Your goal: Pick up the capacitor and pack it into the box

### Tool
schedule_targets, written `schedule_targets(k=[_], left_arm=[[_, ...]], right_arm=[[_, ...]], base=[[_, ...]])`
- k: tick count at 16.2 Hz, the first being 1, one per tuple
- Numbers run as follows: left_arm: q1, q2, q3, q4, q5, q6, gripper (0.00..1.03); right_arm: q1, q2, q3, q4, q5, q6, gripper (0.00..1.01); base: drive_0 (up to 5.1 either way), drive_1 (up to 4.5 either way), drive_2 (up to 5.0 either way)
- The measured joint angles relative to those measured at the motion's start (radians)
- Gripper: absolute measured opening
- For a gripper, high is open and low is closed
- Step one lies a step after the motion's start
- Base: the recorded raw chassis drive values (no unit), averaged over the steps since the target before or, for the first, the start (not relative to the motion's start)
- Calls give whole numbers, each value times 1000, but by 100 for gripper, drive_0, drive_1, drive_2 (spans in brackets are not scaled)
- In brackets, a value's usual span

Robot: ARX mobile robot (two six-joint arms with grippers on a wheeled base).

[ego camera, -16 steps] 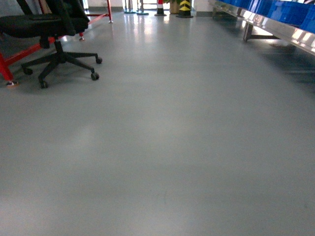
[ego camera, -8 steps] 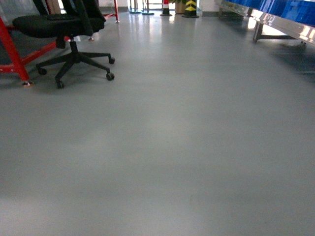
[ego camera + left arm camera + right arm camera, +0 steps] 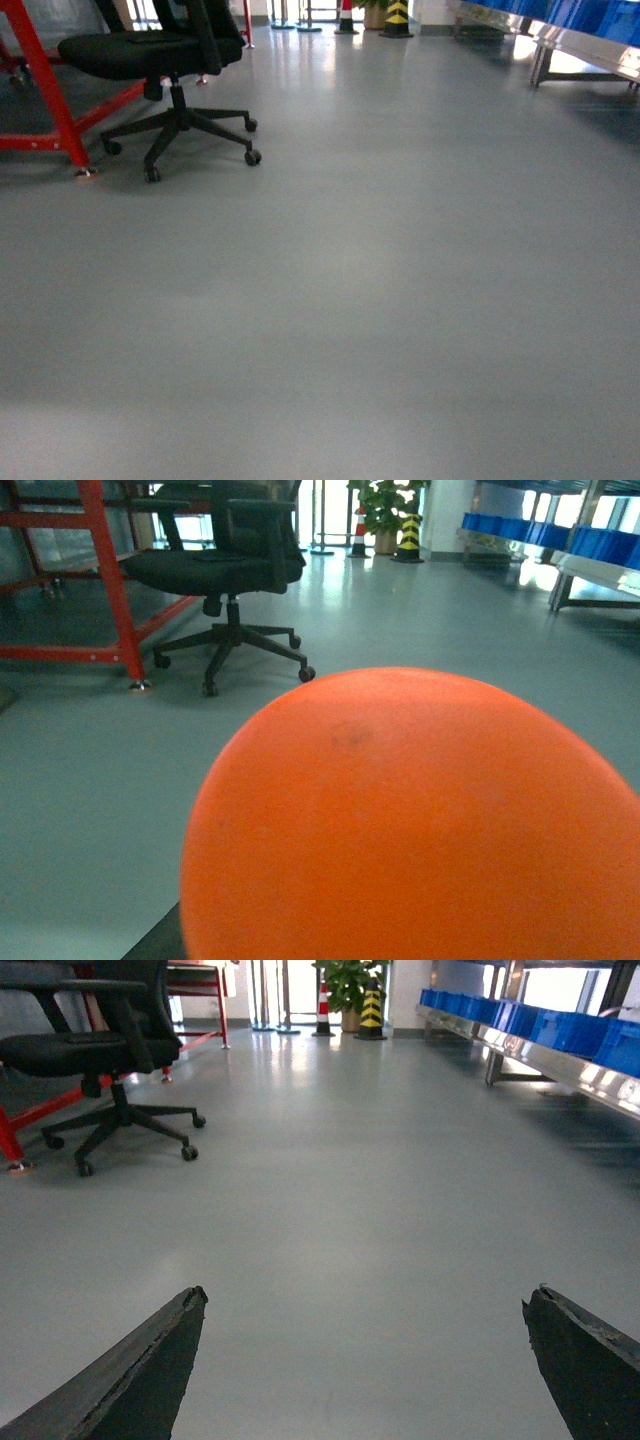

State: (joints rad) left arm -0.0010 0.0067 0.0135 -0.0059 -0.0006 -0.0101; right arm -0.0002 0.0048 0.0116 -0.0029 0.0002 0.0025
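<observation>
A grey, glossy floor (image 3: pixel 380 300) fills the head view. On it at the upper left stands a black office chair (image 3: pixel 165 70) on castors, just beside the foot of a red frame (image 3: pixel 45 95). Far back stand a striped bollard (image 3: pixel 398 18) and a cone (image 3: pixel 346 17). At the right, a bench's legs (image 3: pixel 545 65) rest on it.

Bare grey floor (image 3: pixel 360 1210) is stretching ahead between the right gripper's fingers (image 3: pixel 130 1380); an office chair (image 3: pixel 95 1060) and red frame (image 3: pixel 45 90) are standing far-left, blue bins (image 3: pixel 560 1030) far-right.
</observation>
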Motion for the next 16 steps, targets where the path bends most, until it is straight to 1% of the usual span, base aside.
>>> schedule_targets(k=[16], left_arm=[[0, 0, 0, 1, 0, 0, 44]], right_arm=[[0, 0, 0, -2, 0, 0, 98]], base=[[-510, 231, 231]])
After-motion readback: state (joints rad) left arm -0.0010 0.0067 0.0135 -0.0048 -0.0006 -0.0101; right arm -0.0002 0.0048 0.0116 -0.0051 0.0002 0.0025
